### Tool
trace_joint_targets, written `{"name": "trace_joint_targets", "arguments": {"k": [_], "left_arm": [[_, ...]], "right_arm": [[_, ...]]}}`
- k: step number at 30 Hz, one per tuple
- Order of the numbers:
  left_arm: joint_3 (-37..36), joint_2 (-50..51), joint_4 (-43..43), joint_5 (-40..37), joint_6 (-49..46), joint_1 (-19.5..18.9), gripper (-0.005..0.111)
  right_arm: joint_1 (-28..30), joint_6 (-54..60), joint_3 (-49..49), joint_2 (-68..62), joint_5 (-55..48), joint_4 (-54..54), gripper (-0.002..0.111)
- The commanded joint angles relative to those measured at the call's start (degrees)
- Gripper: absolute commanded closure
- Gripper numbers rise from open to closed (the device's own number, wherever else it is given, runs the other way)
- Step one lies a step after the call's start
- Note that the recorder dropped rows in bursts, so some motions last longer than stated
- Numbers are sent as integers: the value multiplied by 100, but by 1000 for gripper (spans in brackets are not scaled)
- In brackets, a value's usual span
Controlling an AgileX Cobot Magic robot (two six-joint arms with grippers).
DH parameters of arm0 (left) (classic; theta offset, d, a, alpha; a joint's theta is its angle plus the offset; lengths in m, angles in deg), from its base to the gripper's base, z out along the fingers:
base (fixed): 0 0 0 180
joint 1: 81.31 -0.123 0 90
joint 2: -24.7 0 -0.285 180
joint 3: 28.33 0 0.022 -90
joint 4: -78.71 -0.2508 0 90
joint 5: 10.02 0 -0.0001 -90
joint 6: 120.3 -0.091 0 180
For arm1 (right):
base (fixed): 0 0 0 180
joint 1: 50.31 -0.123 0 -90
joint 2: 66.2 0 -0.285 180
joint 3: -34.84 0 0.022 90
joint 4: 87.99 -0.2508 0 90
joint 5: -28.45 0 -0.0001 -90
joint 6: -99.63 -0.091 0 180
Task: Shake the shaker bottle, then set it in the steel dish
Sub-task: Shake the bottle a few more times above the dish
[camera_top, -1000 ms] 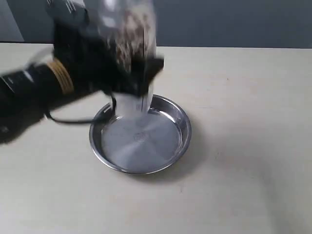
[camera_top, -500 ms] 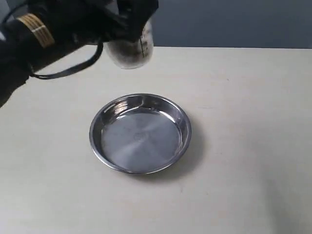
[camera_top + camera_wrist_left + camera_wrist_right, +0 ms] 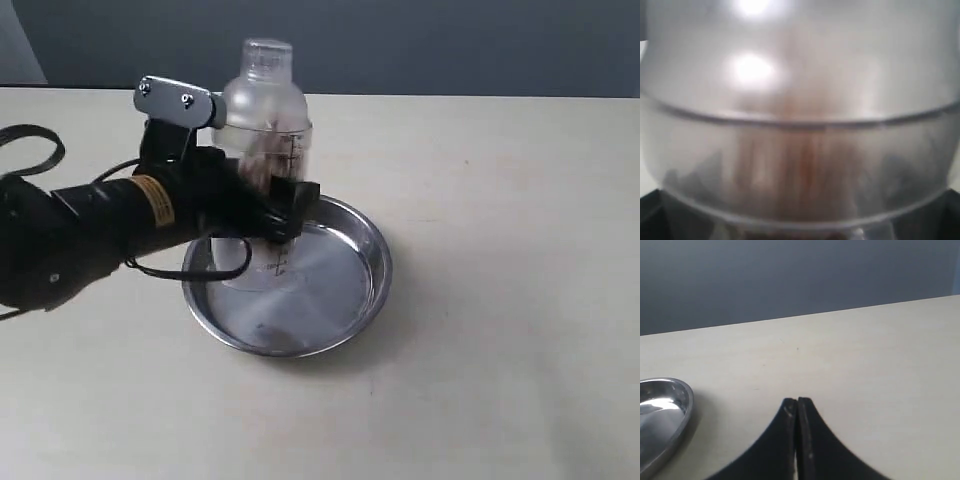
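The pale worktop (image 3: pixel 500 300) carries the steel dish (image 3: pixel 383 262), round, shiny and shallow, at the frame's centre. The shaker bottle (image 3: pixel 265 110), frosted clear with a domed top, small cap, black marks and brown bits inside, is upright over the dish's left part; whether it touches is unclear. The left gripper (image 3: pixel 285 205) clamps its middle. The right gripper (image 3: pixel 797 410), fingers pressed together, holds nothing

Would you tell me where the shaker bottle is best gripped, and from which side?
Take the shaker bottle around its straight-walled body, below the dome, level from the side, as the left tool does. It is upright; the dome and small cap taper, so a hold there would likely slip.
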State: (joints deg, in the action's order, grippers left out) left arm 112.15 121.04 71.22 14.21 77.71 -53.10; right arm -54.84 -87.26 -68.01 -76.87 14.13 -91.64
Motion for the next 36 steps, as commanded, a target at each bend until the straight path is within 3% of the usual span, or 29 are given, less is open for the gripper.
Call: {"name": "trace_joint_targets", "arguments": {"k": [1, 3, 7, 9, 12, 13, 14, 16, 17, 18, 19, 20, 22, 23, 24, 25, 27, 29, 30, 33, 34, 36], "left_arm": [[735, -924, -226, 380, -122, 51, 106], [429, -470, -216, 75, -110, 98, 106], [-211, 381, -160, 403, 561, 98, 106], [-270, 257, -381, 403, 15, 17, 106], [-270, 233, 1743, 686, -929, -478, 106], [-258, 242, 1922, 781, -760, -565, 106], [-229, 150, 1074, 717, -346, -506, 106], [-77, -139, -2113, 754, 1308, -160, 106], [20, -237, -2993, 687, 1813, -48, 106], [121, -337, -3199, 236, 1934, 18, 106], [170, -362, -2682, -270, 1698, -14, 106], [181, -342, -1155, -733, 688, -276, 106], [57, -232, 1154, -565, -751, -861, 106], [-2, -216, 2450, -210, -906, -1010, 106], [-2, -256, 2603, -146, -720, -965, 106], [63, -368, 1850, -209, -423, -760, 106], [185, -615, -900, -387, 671, -172, 106], [225, -850, -2343, -679, 962, 179, 106], [225, -863, -1962, -884, 814, 112, 106], [117, -596, 677, -755, -93, -775, 106], [101, -493, 1017, -515, 17, -923, 106], [256, -609, 161, -246, 256, -880, 106]], "right_arm": [[-13, 20, 7, -10, 72, 11, 109], [-13, 20, 7, -10, 72, 11, 109], [-13, 20, 7, -10, 72, 11, 109], [-13, 20, 7, -10, 72, 11, 109], [-13, 20, 7, -10, 72, 11, 109], [-13, 20, 7, -10, 72, 11, 109], [-13, 20, 7, -10, 72, 11, 109], [-13, 20, 7, -10, 72, 11, 109], [-13, 20, 7, -10, 72, 11, 109], [-13, 20, 7, -10, 72, 11, 109], [-13, 20, 7, -10, 72, 11, 109], [-13, 20, 7, -10, 72, 11, 109], [-13, 20, 7, -10, 72, 11, 109], [-13, 20, 7, -10, 72, 11, 109], [-13, 20, 7, -10, 72, 11, 109], [-13, 20, 7, -10, 72, 11, 109], [-13, 20, 7, -10, 72, 11, 109], [-13, 20, 7, -10, 72, 11, 109], [-13, 20, 7, -10, 72, 11, 109], [-13, 20, 7, -10, 72, 11, 109], [-13, 20, 7, -10, 72, 11, 109], [-13, 20, 7, -10, 72, 11, 109]]}}
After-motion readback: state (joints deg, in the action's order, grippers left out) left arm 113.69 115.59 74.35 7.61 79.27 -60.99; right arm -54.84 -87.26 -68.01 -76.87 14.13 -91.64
